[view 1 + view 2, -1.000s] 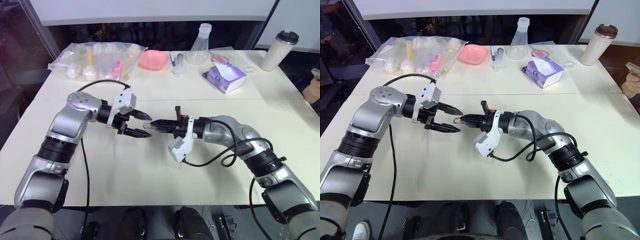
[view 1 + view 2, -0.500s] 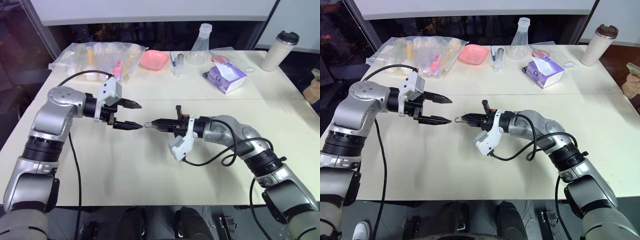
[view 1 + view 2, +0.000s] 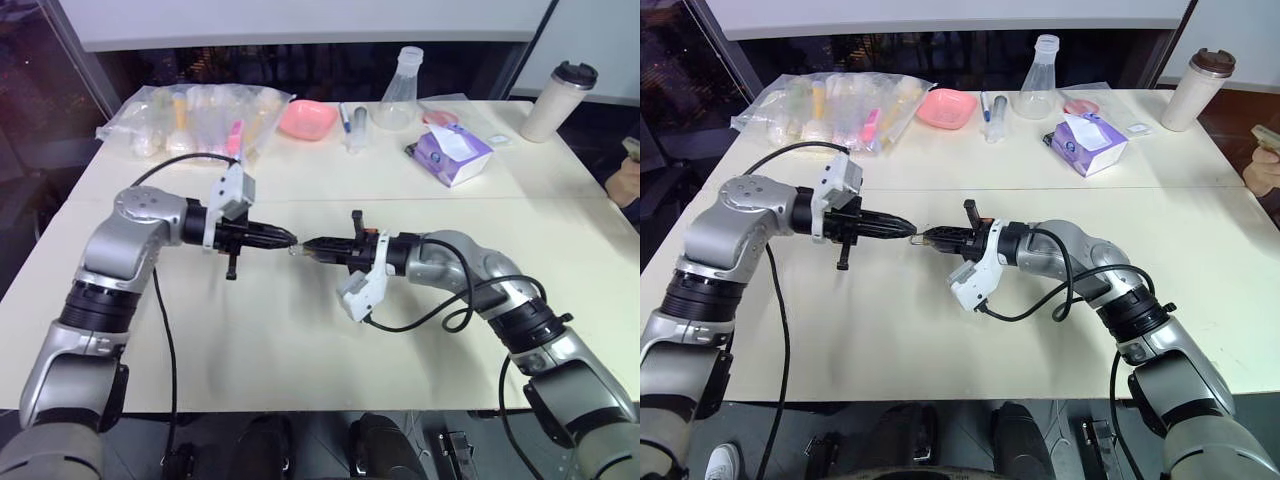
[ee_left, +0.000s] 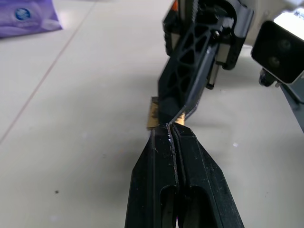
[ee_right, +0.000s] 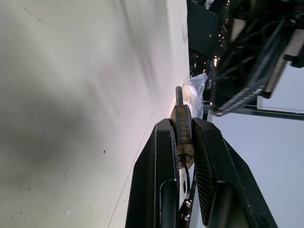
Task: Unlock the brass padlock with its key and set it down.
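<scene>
Left hand (image 3: pixel 290 241) now shut at padlock (image 4: pixel 153 113).

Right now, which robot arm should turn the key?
Probably the left. The left gripper is shut at the brass padlock, which the right gripper holds clamped above the table.

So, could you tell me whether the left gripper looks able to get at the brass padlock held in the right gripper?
Probably yes: the left gripper, shut, meets the right gripper tip to tip above the table, at the brass padlock, with nothing between.
</scene>
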You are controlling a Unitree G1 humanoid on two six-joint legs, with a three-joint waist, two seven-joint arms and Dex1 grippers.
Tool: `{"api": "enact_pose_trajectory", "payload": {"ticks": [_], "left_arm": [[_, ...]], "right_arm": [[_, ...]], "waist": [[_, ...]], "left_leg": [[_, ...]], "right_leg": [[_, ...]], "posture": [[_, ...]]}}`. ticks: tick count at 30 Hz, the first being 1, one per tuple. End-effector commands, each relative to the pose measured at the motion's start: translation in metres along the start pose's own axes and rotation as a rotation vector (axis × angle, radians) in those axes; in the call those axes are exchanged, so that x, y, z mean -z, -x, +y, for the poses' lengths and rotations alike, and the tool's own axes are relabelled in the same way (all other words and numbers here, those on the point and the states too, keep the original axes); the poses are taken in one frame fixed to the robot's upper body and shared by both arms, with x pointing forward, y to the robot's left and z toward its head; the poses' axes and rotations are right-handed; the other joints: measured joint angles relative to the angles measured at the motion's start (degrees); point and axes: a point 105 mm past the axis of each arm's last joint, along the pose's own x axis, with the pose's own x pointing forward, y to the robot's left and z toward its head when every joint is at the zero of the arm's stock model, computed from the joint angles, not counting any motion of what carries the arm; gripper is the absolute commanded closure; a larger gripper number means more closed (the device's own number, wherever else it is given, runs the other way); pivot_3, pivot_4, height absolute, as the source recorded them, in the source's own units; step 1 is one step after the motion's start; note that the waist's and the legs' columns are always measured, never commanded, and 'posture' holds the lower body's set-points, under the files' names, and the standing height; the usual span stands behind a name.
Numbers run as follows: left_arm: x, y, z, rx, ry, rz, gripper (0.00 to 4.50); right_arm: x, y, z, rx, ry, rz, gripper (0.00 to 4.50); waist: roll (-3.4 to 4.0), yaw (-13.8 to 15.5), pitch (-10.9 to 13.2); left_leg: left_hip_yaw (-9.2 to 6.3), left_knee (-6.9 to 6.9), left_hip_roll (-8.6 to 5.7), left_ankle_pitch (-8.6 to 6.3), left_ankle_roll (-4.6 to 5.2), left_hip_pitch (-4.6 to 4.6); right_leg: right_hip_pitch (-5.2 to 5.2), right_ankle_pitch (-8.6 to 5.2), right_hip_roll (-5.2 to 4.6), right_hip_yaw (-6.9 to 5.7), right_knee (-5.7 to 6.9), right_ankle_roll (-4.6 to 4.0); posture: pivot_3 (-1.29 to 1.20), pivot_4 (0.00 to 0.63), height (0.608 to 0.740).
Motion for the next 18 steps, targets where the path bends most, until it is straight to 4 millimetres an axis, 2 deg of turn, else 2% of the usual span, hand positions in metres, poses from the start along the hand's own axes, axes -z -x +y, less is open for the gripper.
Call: {"api": "enact_pose_trajectory", "payload": {"ticks": [1,8,18], "left_arm": [[0.001,0.0,0.001,-0.003,-0.031,0.015,4.49],[0.021,-0.003,0.01,-0.035,-0.033,0.065,4.49],[0.018,-0.002,0.024,-0.114,-0.04,0.029,4.49]], "right_arm": [[0.0,0.001,-0.02,0.065,0.022,-0.005,4.5],[-0.002,0.001,-0.021,0.067,0.023,-0.008,4.5],[-0.004,0.0,-0.022,0.07,0.015,-0.011,4.5]], "waist": [[0.0,-0.04,0.0],[0.0,0.02,0.0],[0.0,-0.07,0.0]], "left_leg": [[0.0,0.0,0.0,0.0,0.0,0.0],[0.01,0.0,0.0,0.0,0.0,0.0],[0.01,0.0,0.0,0.0,0.0,0.0]], "right_leg": [[0.0,0.0,0.01,0.0,0.0,0.0],[-0.01,0.0,0.03,0.0,0.0,0.0],[-0.01,0.0,0.0,0.0,0.01,0.0]], "posture": [[0.0,0.15,0.715],[0.0,0.15,0.715],[0.0,0.15,0.715]]}}
